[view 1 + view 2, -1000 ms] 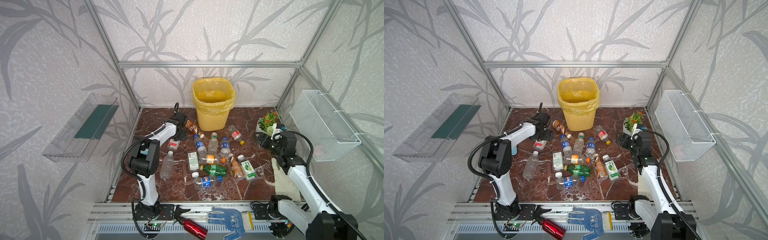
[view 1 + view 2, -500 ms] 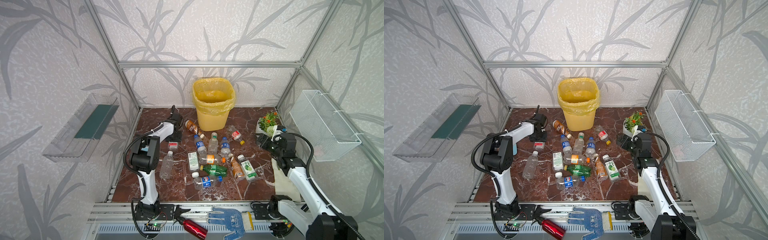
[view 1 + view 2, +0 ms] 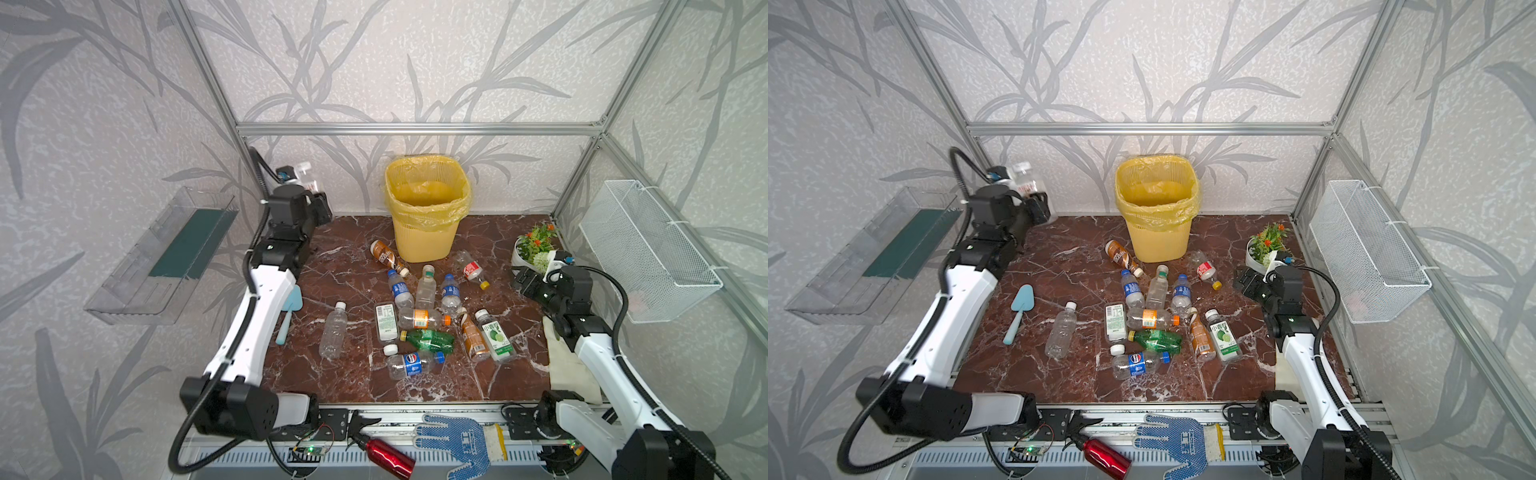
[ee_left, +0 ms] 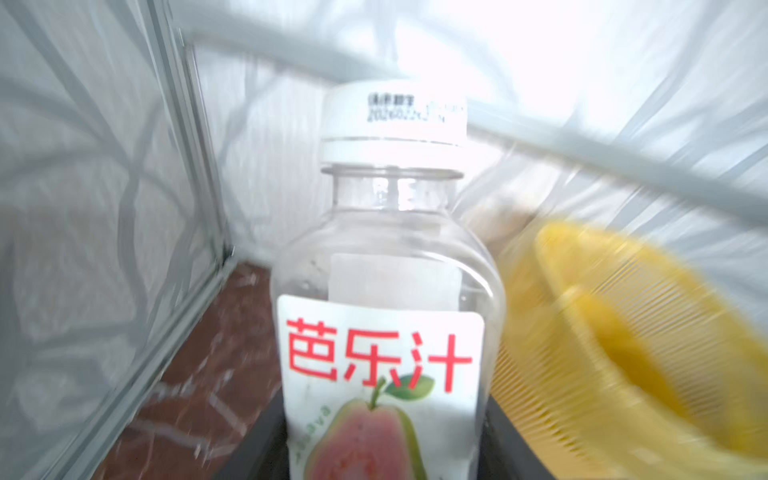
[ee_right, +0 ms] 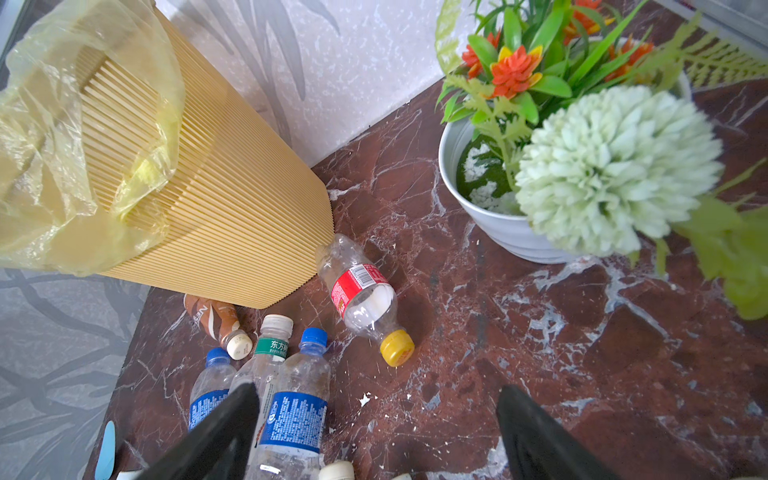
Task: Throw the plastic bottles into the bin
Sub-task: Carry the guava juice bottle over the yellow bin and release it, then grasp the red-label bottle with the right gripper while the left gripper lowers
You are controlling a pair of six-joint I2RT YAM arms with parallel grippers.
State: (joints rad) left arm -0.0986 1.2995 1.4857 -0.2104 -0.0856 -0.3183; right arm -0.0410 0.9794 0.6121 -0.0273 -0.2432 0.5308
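Left end effector (image 4: 386, 444) is clamped on the lower body of a clear guava-juice bottle (image 4: 388, 257). The white cap points away from my wrist and the label faces the camera. In a top view the bottle (image 3: 305, 176) is raised well off the counter (image 3: 345, 249), at about 9 o'clock from the bin (image 3: 419, 241) and roughly level with its rim. It is not over the opening yet. The bin stands at 12 o'clock on the counter, and the wrist view shows its mouth just beside the bottle, though blurred. The step in hand, as I judge it, is the carry and drop. I should swing toward 3 o'clock until the whole bottle, cap included, is above the middle of the mouth, staying high enough to clear the rim and the liner bag (image 3: 432, 216) folded over it. I shouldn't release at the near edge, since a light empty bottle could bounce off the rim — better to let go low and central. Right end effector (image 5: 374, 432) has its jaws apart and holds nothing. It hovers near the potted plant (image 5: 615, 166), at 3 o'clock from the loose bottles (image 3: 424, 319), which lie on the counter at 6 o'clock from the bin.
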